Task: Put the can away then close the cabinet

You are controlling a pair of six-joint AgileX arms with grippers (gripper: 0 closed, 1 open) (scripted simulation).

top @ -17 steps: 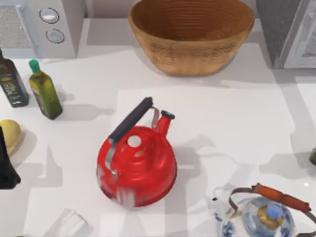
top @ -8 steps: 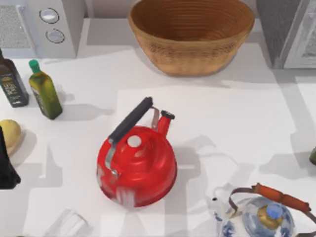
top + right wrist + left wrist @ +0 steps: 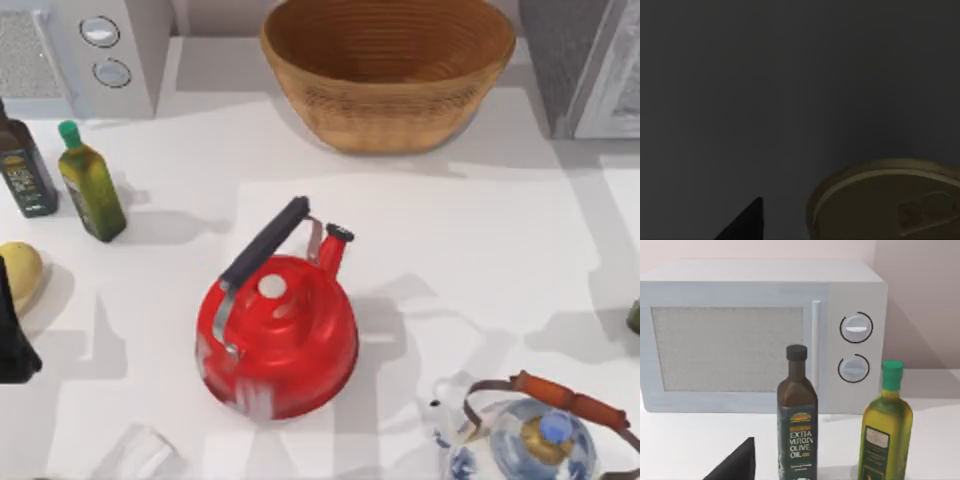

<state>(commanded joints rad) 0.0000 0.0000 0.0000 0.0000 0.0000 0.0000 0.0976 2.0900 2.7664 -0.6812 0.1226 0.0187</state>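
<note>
Open white table (image 3: 480,250) is seen right of the red kettle (image 3: 277,335). The can (image 3: 890,200) sits by the right gripper; its grip cannot be told.

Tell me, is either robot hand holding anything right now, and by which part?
It cannot be told. The right wrist view is dark; the can's pale-gold top sits close by, but no grip shows.

Top view down on the table (image 3: 480,250) at a slant, left wrist view low and level, close on the microwave (image 3: 740,330) and green-capped bottle (image 3: 885,425), both at ten o'clock from above, right wrist view dark.
</note>
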